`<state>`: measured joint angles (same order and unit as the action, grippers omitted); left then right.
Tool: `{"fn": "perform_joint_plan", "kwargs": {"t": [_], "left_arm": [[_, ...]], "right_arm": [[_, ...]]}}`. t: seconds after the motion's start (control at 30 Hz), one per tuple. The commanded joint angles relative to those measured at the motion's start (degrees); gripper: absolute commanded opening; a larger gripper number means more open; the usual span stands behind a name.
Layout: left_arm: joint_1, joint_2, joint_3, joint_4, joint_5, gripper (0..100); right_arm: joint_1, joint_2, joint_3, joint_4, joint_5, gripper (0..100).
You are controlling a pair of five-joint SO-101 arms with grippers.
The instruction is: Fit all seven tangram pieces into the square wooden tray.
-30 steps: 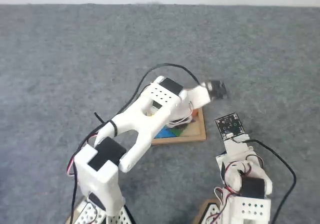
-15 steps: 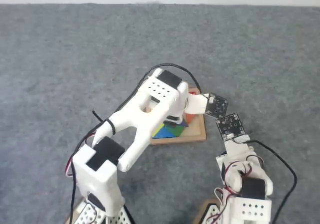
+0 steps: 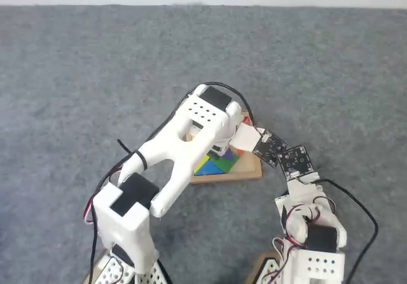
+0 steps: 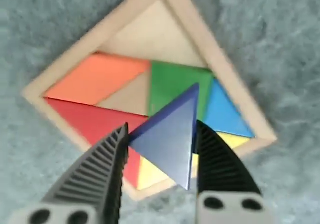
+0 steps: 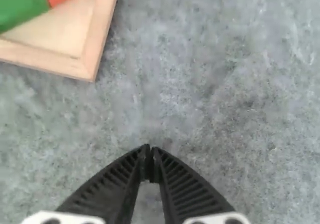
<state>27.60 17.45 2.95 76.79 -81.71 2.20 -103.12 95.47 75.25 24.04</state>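
Left tool [image 4: 161, 130] clamping blue triangle [image 4: 170, 141] by two edges, holding it over wooden tray [image 4: 212, 51]. Right tool [image 5: 149, 153] — closed tight, gripping nothing — hanging over table [image 5: 225, 83] near tray corner.

the table [image 3: 76, 74] is covered all over with a grey, felt-like carpet, evenly nubbly, and its far edge meets a pale strip at the back. the square wooden tray [image 3: 238, 175] lies flat on this carpet, a little right of the middle and nearer the front than the back, its light rim resting straight on the pile with grey cover on every side of it. at the near edge the left arm's base [image 3: 124, 265] and the right arm's base [image 3: 308, 268] stand on the same carpet, well apart from each other.
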Motion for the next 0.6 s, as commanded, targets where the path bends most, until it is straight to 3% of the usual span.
{"fn": "perform_joint_plan", "kwargs": {"t": [0.0, 0.1, 0.33, 0.57], "left_arm": [[-1.6, -0.4, -2.5, -8.8, 7.7, 7], [-2.7, 3.0, -3.2, -12.2, 10.2, 7], [-2.7, 8.8, -10.7, -2.5, 7.2, 7], [-2.3, 8.8, -10.7, -0.7, 5.8, 8]], "right_arm": [[-0.5, -0.7, 1.0, 0.1, 0.6, 0.8], [-0.5, -0.7, 1.0, 0.1, 0.6, 0.8], [-0.5, -0.7, 1.0, 0.1, 0.6, 0.8], [-0.5, -0.7, 1.0, 0.1, 0.6, 0.8]]}}
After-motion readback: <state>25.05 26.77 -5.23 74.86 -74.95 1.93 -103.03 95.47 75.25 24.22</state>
